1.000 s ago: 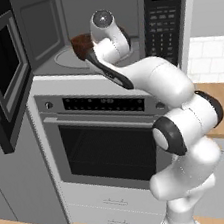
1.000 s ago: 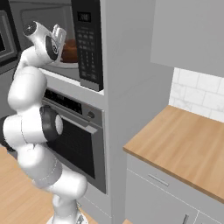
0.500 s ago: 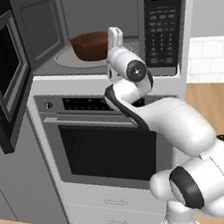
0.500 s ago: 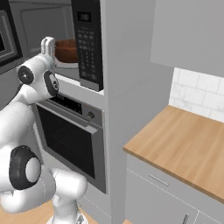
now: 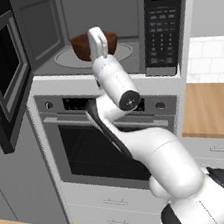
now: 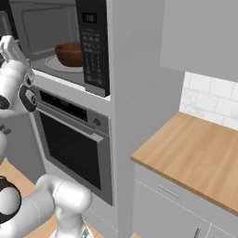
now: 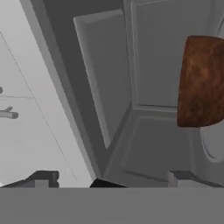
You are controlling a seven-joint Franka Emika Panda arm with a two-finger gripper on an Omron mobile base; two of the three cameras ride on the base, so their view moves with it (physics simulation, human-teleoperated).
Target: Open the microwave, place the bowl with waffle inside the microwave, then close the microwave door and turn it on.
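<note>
The microwave stands open, its microwave door swung out to the left. The dark reddish-brown bowl rests on the round turntable inside the grey cavity; the right base view shows the bowl beside the keypad. The waffle is hidden within the bowl. My gripper is open and holds nothing, just outside the cavity's front and in front of the bowl, fingers pointing up. At the left edge of the right base view the gripper is apart from the bowl. In the hand view the bowl lies off to the right of the gripper.
A steel-trimmed oven with a horizontal handle sits directly under the microwave, close behind my arm. A wooden counter with a white tiled backsplash lies to the right. The open door juts into the space on the left.
My hand has drawn back out of the cavity, leaving the bowl on the turntable. The jaws stayed open throughout.
</note>
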